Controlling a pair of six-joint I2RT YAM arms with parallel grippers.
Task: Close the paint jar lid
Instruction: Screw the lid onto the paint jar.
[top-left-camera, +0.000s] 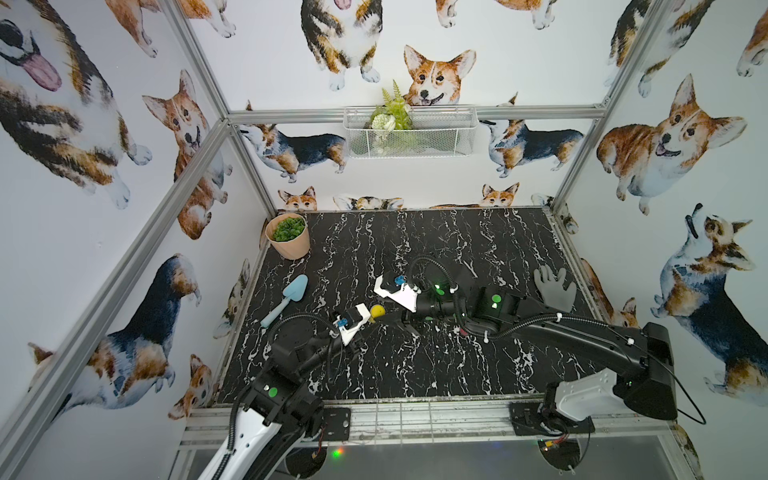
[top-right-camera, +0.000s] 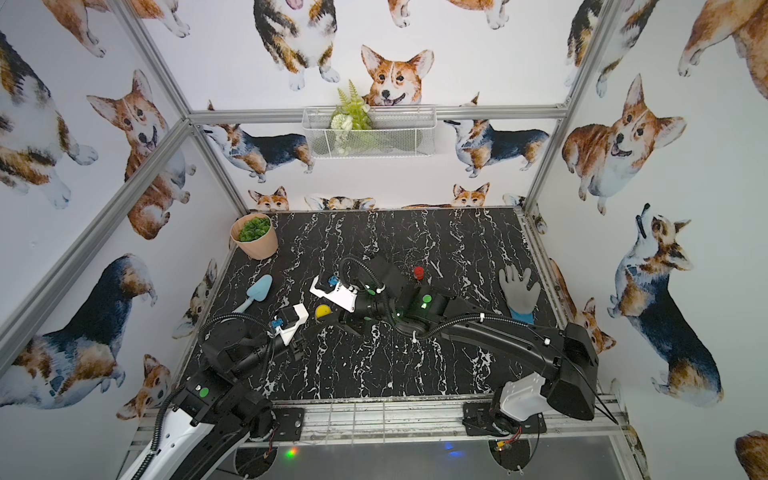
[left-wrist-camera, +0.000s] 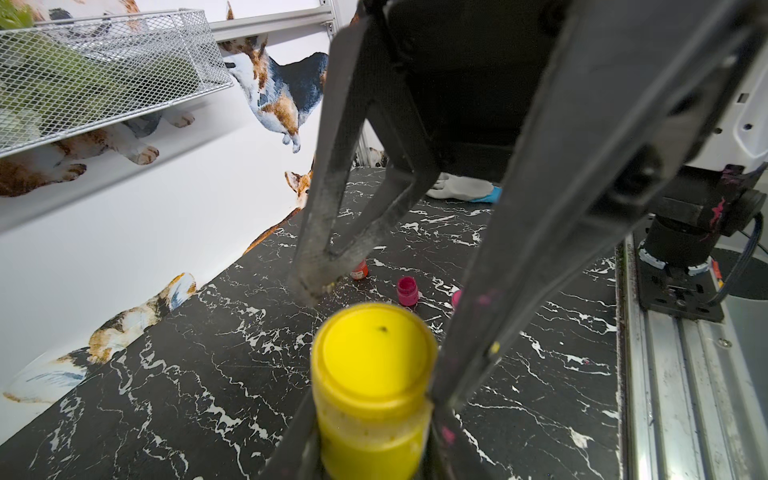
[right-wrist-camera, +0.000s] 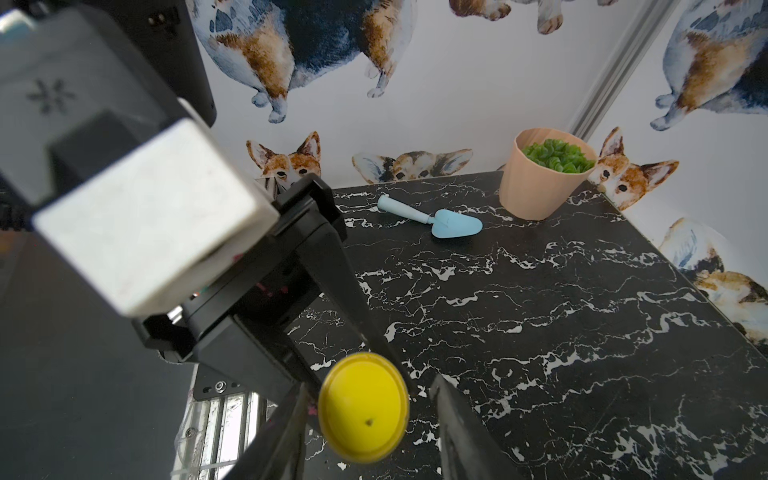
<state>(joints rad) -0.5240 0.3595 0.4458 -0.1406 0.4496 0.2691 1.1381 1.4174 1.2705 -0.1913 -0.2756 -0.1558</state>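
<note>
Black marble table (top-left-camera: 457, 374): our left gripper (left-wrist-camera: 370, 457) clamps the yellow paint jar (left-wrist-camera: 370, 419) near its middle while our right gripper (right-wrist-camera: 370, 424) straddles the lid (right-wrist-camera: 363, 407), jaws not yet tight, so next we should pinch and twist.

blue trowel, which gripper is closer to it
Left. The left gripper, shut on the yellow jar, sits on the trowel's side; the right gripper meets the jar from the far side.

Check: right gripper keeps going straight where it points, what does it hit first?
The yellow lid, sitting inside the open right gripper, on the paint jar clamped in the left gripper. Past that it would likely meet the left gripper; depth is unclear.
</note>
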